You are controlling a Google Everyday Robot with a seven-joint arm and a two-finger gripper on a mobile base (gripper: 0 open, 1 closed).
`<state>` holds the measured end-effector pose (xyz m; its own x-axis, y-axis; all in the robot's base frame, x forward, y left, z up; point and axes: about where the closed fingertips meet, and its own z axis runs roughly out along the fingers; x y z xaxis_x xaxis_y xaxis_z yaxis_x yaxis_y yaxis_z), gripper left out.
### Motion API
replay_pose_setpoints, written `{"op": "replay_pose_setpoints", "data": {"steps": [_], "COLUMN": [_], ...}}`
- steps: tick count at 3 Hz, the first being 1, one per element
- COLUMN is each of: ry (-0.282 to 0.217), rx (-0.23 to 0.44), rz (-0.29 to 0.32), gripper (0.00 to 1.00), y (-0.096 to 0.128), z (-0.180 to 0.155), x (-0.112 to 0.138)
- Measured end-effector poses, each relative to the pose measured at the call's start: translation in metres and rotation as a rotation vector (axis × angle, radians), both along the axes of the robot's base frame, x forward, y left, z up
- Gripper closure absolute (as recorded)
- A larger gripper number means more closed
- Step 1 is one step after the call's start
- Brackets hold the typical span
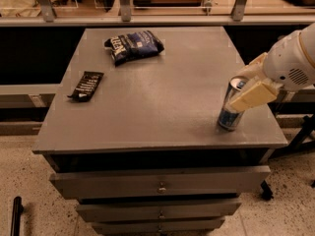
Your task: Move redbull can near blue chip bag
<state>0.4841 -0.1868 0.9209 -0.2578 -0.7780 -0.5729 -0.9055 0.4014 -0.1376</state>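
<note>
The redbull can stands near the right front corner of the grey table, leaning slightly to the right. My gripper reaches in from the right and straddles the can's upper half. One cream finger lies across the can's front and the other sits behind its top. The jaws are still closing on the can, whose base rests on the table. The blue chip bag lies near the back of the table, left of centre, well away from the can.
A flat black packet with white print lies near the table's left edge. Drawers sit below the tabletop. A rail with posts runs behind the table. A dark stand is at the right.
</note>
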Motion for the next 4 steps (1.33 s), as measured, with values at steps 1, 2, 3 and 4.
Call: {"op": "replay_pose_setpoints", "data": {"steps": [1,2,3,4], "ry": [0.0,0.0,0.01,0.014], "rx": [-0.001,-0.001,0.011,0.026], "rz": [0.003,0.006,0.011,0.022], "gripper": [0.63,0.87,1.0,1.0], "y": [0.0016,0.0033,0.0053,0.0106], "z": [0.0,-0.0001,-0.0013,0.0022], "x": [-0.0001,-0.0003,0.0005,0.0073]}}
